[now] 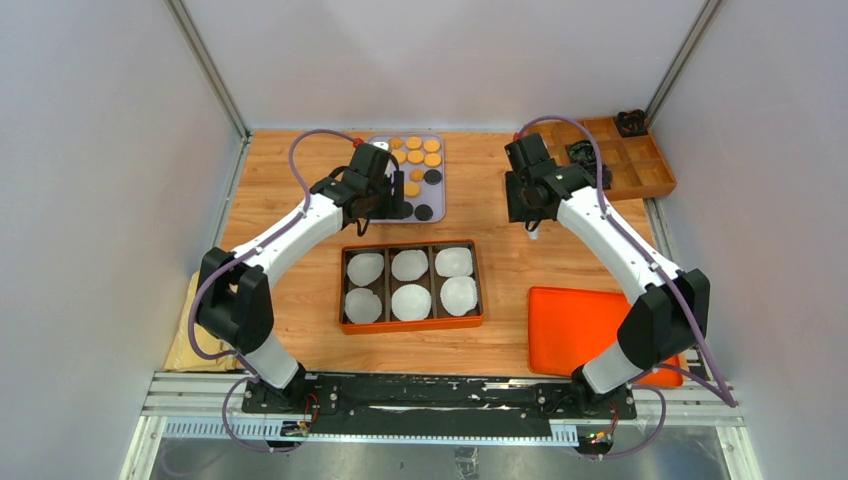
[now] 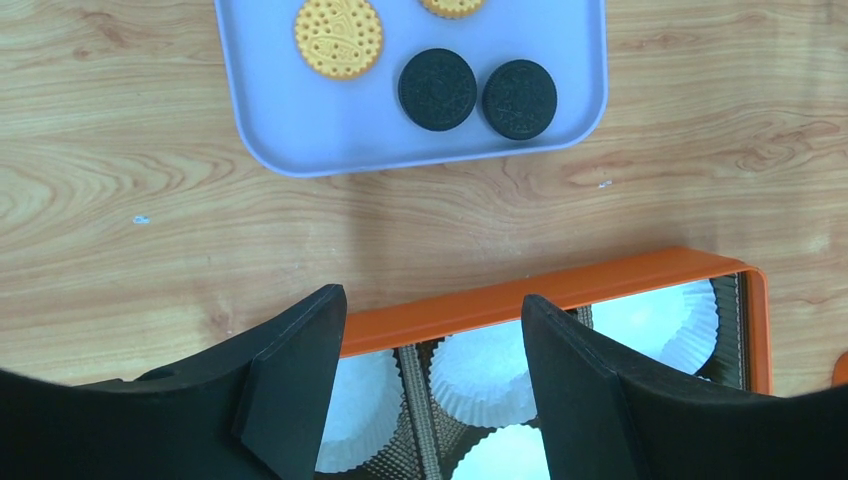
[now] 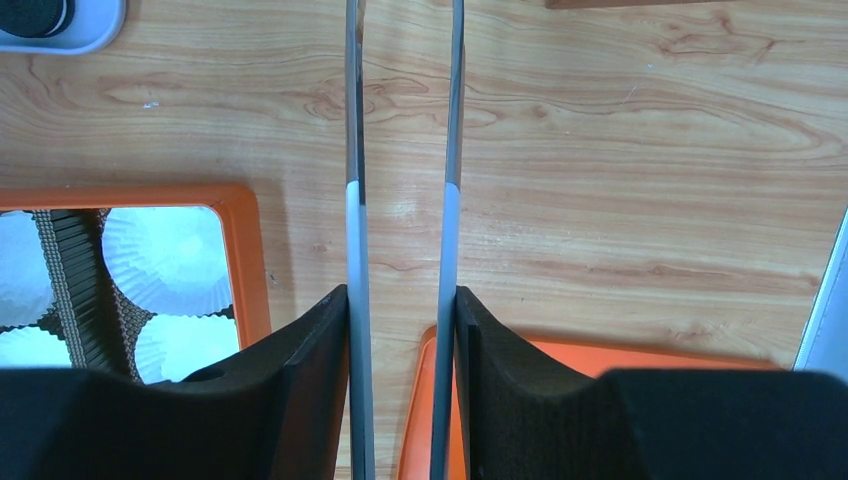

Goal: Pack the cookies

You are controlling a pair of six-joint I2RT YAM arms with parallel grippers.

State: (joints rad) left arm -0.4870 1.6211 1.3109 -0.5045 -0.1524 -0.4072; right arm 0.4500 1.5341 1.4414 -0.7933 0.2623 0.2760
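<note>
**A:** Where are the cookies?

**B:** The cookies (image 1: 415,157) lie flat on a lavender tray (image 1: 437,195) at the upper centre of the overhead view. A few dark cookies (image 1: 424,212) sit along the tray's lower edge.

**A:** And the left arm?

**B:** Its elbow juts out at the left edge and the forearm slants up and right. The left gripper (image 2: 430,310) hangs over the tray's near side, jaws spread wide with nothing between them.

**A:** The right one?

**B:** It mirrors the left, with the wrist over bare table to the right of the tray. The right gripper (image 3: 400,295) clamps thin metal tongs (image 3: 353,230), whose blades stand apart.

**A:** And below the tray?

**B:** An orange box (image 1: 411,325), with two white liners (image 1: 410,265) in each of its three cells.
</note>
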